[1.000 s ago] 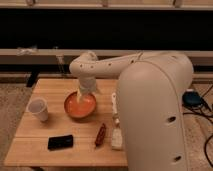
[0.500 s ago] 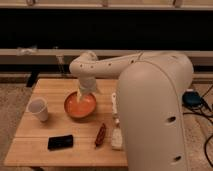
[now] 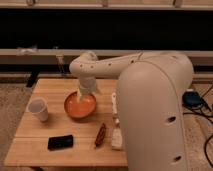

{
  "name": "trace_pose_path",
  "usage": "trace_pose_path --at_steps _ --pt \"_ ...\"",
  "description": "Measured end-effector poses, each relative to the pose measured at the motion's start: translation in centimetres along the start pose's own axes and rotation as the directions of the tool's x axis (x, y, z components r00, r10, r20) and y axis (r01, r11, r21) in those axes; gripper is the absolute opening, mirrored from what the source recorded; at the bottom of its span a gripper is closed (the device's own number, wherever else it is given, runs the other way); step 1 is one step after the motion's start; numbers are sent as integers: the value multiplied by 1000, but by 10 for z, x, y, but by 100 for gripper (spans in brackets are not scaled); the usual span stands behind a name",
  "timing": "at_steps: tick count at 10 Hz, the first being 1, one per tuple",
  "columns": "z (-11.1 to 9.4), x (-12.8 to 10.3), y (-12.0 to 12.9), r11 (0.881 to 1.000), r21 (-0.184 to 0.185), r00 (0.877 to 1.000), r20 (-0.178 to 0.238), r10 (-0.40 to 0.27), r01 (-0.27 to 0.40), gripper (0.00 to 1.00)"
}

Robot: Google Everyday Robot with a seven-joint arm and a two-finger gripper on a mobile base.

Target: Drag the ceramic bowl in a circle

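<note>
The gripper (image 3: pixel 85 93) hangs over the ceramic bowl (image 3: pixel 78 107), lowered from the white arm (image 3: pixel 105 65). Whether it is clamped on the rim or released I cannot tell, nor whether it is touching the rim; the view is too soft to be sure.

The bowl sits upright near the middle of the wooden table (image 3: pixel 50 89), slightly toward the back.

To drag it well, the contact should stay low and firm on the rim, so that the bowl slides flat and does not tip. A slow, tight loop would suit best.

Room is uneven. The white cup (image 3: pixel 38 109) stands near the bowl's left side. A reddish-brown packet (image 3: pixel 100 135) and a pale object (image 3: pixel 116 139) lie toward the front right, and a dark flat device (image 3: pixel 60 142) lies at the front left. The freest wood is behind and to the back left, so the circle would best bulge that way, short of the table's far edge.
</note>
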Motion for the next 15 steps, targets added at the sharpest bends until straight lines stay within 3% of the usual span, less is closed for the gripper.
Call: trace_pose_path --at_steps 5,8,13,15 --pt "0 0 -1 1000 3 1000 -3 2 -2 80" --pt "24 -9 -6 999 34 1000 -7 2 -1 80" --pt "74 -22 -18 999 16 999 -19 35 -34 80" --pt "82 -25 -21 999 6 999 -25 45 -45 80"
